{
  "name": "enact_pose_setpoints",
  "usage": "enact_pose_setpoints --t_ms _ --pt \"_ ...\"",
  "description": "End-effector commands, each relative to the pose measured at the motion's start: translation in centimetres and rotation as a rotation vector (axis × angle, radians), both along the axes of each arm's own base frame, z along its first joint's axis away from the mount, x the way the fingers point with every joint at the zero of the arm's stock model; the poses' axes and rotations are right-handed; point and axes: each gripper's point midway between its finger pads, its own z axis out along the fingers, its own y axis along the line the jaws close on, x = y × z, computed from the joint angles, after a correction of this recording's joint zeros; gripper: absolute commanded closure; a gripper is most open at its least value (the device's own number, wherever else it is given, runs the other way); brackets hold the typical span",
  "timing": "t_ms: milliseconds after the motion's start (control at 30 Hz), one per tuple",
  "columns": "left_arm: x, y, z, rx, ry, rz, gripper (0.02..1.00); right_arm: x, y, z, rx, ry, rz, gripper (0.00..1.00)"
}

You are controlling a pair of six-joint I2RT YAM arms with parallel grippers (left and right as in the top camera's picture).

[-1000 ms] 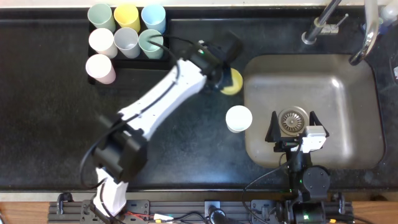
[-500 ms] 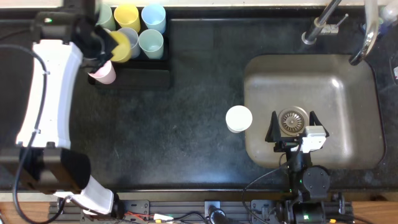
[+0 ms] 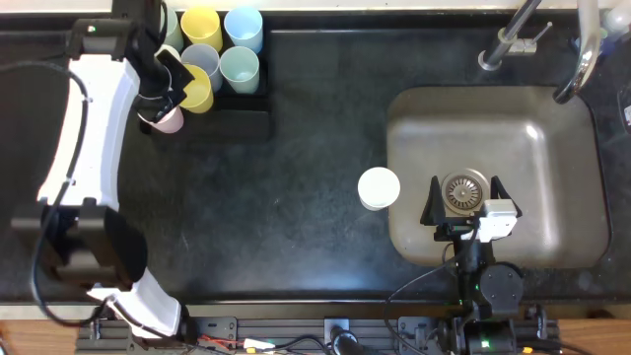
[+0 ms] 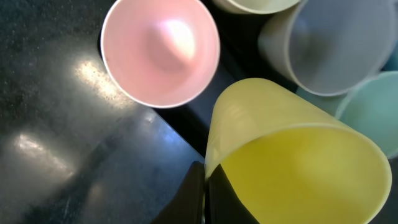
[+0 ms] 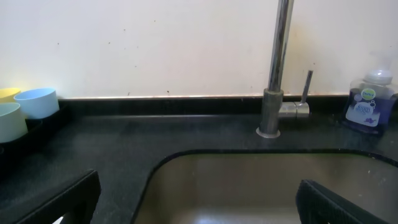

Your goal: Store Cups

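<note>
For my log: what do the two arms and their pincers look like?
The left arm has long white shells, black joints and a black cable looping beside it; the left pincer is black. The right arm is mostly black, with a white block at the wrist; the right pincer has two black fingers.

The black worktop (image 3: 296, 247) holds a white cup (image 3: 379, 187) and tray (image 3: 237, 123).

Top looks down; left wrist close above cups (image 4: 160, 53); right faces faucet (image 5: 278, 68).
</note>
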Motion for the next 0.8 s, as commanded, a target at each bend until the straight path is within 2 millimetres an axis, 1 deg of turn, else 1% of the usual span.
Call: enact_pose_setpoints --t_ms 33,233,400,700,800 --pt "0.2 0.1 -2.6 -0.012 0.063 0.024 0.982 0.0 0.2 -0.4 0.008 0.001 0.008 0.003" --pt "0.7 -0.3 -4.1 -0.039 0.085 0.022 0.982 0.0 0.2 -0.4 0.008 0.001 0.008 0.005" --pt "0.9 -0.1 -5.4 -0.039 0.112 0.029 0.982 0.0 0.2 -0.4 0.008 0.001 0.008 0.003" --pt "0.7 -0.3 -5.5 -0.046 0.12 0.026 0.982 0.0 0.2 -0.4 0.008 0.001 0.008 0.003" --pt "0.5 -0.2 -5.2 -0.046 0.124 0.027 0.982 0.0 0.2 -0.4 0.008 0.001 0.008 0.003"
